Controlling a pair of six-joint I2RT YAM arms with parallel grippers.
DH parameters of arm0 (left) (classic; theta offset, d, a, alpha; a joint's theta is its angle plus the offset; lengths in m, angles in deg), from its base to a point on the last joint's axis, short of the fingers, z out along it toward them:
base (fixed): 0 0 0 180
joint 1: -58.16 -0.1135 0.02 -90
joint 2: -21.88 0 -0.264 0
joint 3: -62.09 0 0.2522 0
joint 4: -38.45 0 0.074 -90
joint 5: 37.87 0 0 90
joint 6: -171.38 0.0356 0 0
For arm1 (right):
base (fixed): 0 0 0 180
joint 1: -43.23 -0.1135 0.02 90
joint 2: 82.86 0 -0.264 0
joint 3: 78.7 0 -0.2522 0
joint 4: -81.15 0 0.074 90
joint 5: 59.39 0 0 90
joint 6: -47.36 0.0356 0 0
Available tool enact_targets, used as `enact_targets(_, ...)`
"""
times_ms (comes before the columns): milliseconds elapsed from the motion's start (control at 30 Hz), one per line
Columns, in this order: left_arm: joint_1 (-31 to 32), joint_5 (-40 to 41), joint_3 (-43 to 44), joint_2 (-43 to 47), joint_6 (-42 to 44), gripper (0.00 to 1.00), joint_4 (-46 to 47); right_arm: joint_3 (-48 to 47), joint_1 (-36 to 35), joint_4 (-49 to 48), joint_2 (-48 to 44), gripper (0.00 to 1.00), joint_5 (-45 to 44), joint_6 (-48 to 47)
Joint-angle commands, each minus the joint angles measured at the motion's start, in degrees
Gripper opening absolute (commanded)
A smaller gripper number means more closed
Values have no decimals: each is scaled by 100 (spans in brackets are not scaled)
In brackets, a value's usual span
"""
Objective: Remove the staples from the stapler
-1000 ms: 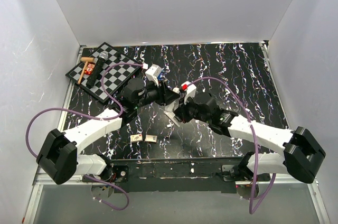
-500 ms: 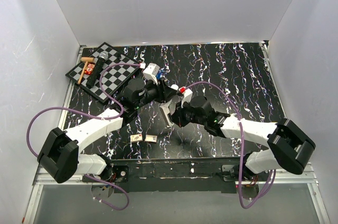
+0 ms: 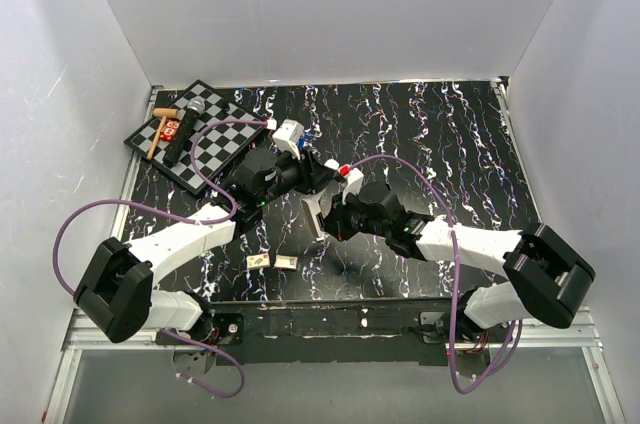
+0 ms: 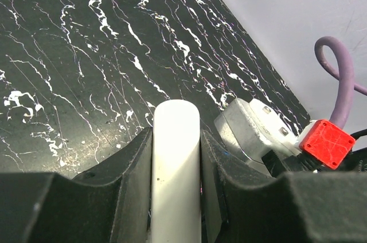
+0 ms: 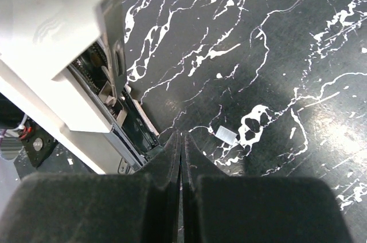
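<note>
The white stapler [image 3: 318,210] is held off the table at mid-table, hinged open. My left gripper [image 4: 176,135] is shut on its white rounded top bar [image 4: 175,174], one finger on each side. In the right wrist view the stapler [image 5: 63,65] fills the upper left, with its dark open magazine channel [image 5: 135,124] exposed. My right gripper [image 5: 181,137] is shut with nothing between its fingers, its tips right beside the near end of that channel. A short silvery strip of staples [image 5: 226,134] lies on the black table just right of those tips.
Two small tan-and-white boxes [image 3: 258,260] [image 3: 286,262] lie near the front edge. A checkerboard [image 3: 215,144] at the back left carries a microphone [image 3: 186,124] and a small wooden hammer [image 3: 158,130]. The right arm's wrist block [image 4: 325,142] sits close to the left fingers. White walls surround the table.
The right arm has swung left and in toward the stapler over the last second, bringing its shut tips to the open magazine. The left gripper has kept its hold.
</note>
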Motion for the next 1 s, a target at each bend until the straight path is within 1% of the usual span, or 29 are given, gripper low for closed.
enact_targets(0, 35, -2, 104, 43, 122, 0, 130, -171, -55, 82, -221, 1, -260, -228)
enact_targets(367, 149, -29, 139, 51, 166, 0, -161, -725, -55, 741, -572, 1, -612, -1169)
enact_targets(467, 166, -29, 174, 51, 166, 0, -222, -848, -55, 882, -643, 1, -578, -1336)
enact_targets(833, 202, -29, 385, -71, 193, 0, -380, -796, -55, 795, -687, 1, -384, -1240)
enact_targets(967, 210, -72, 815, -396, 315, 0, -915, -594, -55, 531, -625, 1, -314, -1012)
